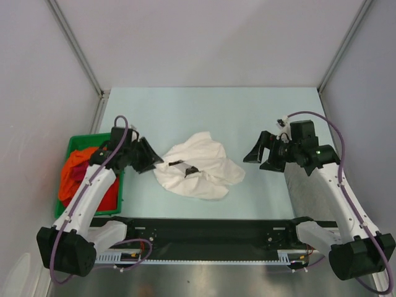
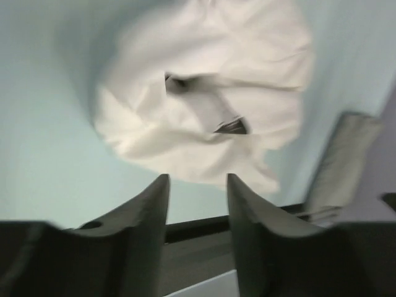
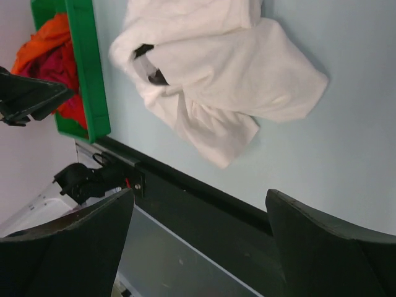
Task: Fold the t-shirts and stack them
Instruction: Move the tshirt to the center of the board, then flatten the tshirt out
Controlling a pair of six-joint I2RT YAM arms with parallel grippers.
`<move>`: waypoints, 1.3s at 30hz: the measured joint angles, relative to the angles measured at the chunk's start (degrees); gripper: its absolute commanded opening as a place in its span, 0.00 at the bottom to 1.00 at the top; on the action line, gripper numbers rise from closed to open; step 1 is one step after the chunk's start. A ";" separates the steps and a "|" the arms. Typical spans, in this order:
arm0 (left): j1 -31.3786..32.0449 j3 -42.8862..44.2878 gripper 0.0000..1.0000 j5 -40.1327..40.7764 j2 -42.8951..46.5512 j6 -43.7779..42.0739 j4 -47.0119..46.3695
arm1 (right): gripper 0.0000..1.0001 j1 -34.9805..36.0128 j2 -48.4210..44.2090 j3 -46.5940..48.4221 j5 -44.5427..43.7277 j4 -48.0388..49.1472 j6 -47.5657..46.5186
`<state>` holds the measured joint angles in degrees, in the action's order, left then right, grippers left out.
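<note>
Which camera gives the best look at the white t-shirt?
Top external: the white t-shirt lies whole and crumpled on the table, nothing covering it. Left wrist shows it blurred; right wrist shows it sharp but cut off at the top edge.

Two white arms [image 1: 93, 192] with black joints [image 1: 309, 154], black end effectors [image 1: 151, 164], purple cables [image 1: 127, 131] and black bases [image 1: 65, 249].

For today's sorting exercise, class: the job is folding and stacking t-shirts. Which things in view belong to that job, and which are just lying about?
Belongs to the job:
white t-shirt, crumpled
orange t-shirt and dark red t-shirt, heaped together
grey fabric at far right, probably a shirt

Just there:
green bin holding those two
table
</note>
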<state>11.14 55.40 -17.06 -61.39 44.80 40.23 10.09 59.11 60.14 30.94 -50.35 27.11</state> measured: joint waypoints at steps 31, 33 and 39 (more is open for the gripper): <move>-0.72 9.53 0.51 2.60 -41.59 -26.14 -7.15 | 0.54 13.38 57.11 24.55 -4.50 22.40 -7.89; -0.61 9.53 0.42 1.29 -41.68 -26.62 -7.34 | 0.44 13.86 58.45 24.57 -4.48 22.10 -7.78; -0.55 11.69 0.17 -1.90 -41.35 -26.75 -6.49 | 0.00 14.73 60.83 27.30 -5.73 19.91 -6.19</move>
<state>10.59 67.09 -18.96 -102.74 18.04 33.74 24.82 119.94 87.44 25.21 -30.44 20.93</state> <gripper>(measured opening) 0.236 0.031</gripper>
